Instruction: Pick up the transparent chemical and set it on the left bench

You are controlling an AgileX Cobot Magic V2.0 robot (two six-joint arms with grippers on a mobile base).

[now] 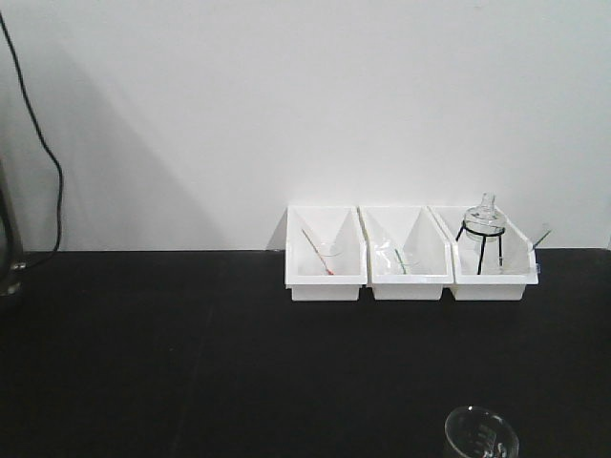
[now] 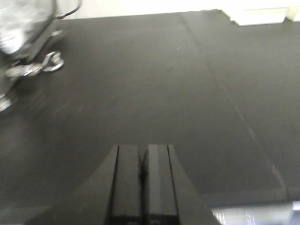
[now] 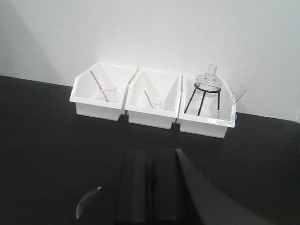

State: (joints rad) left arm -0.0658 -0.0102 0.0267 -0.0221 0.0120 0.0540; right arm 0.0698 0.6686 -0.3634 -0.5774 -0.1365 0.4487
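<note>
The black table (image 1: pixel 143 353) carries three white trays (image 1: pixel 326 289) in a row along the wall. The transparent chemical (image 1: pixel 480 434) stands well in front of them, just beside the right tool (image 3: pixel 150 157). That tool and the left tool (image 2: pixel 143 154) are both closed, gripping nothing

Smooth matt black bench (image 1: pixel 191 363); glossy white plastic trays (image 1: pixel 326 289); clear shiny glass flask (image 1: pixel 485 218) on thin black metal tripod (image 3: pixel 188 105); matt white wall (image 1: pixel 239 114).
</note>
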